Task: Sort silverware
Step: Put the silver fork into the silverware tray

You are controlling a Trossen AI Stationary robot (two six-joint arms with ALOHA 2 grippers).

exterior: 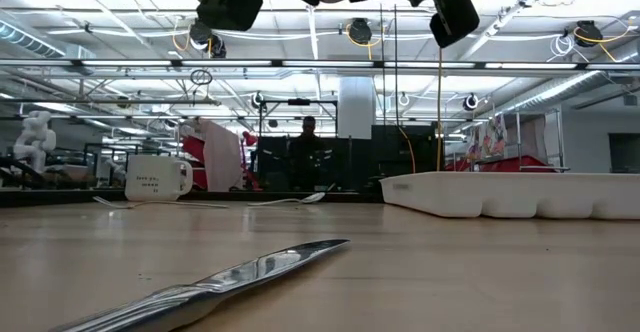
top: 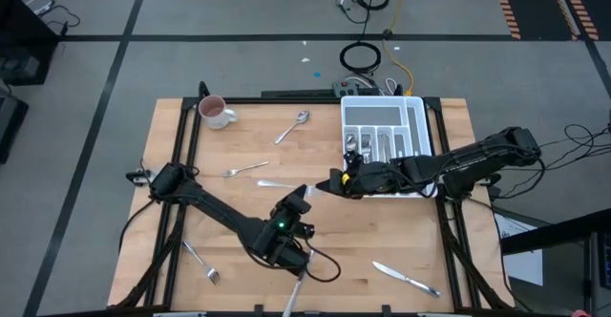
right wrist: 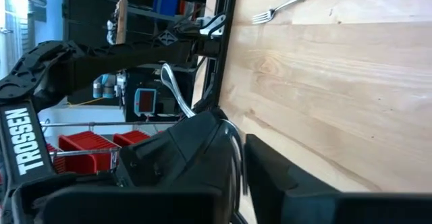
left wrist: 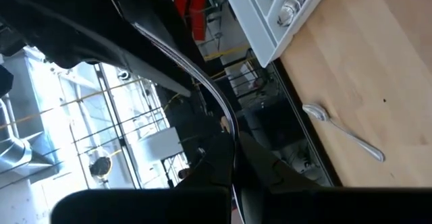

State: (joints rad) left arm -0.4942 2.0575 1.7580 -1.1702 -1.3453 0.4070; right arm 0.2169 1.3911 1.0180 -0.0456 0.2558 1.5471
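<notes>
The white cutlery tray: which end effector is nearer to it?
Right. The right end effector sits just off the white cutlery tray's near-left corner, while the left end effector is beside it, slightly farther toward the table's middle.

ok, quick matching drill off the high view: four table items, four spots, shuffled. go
Things:
1. mug
2. tray
3. knife
4. spoon

Places, in the high view:
a. lying between mug and tray
b. table's top-left corner
c. table's bottom-right area
d. table's top-right corner

Pairs: 1-b, 2-d, 3-c, 4-a
</notes>
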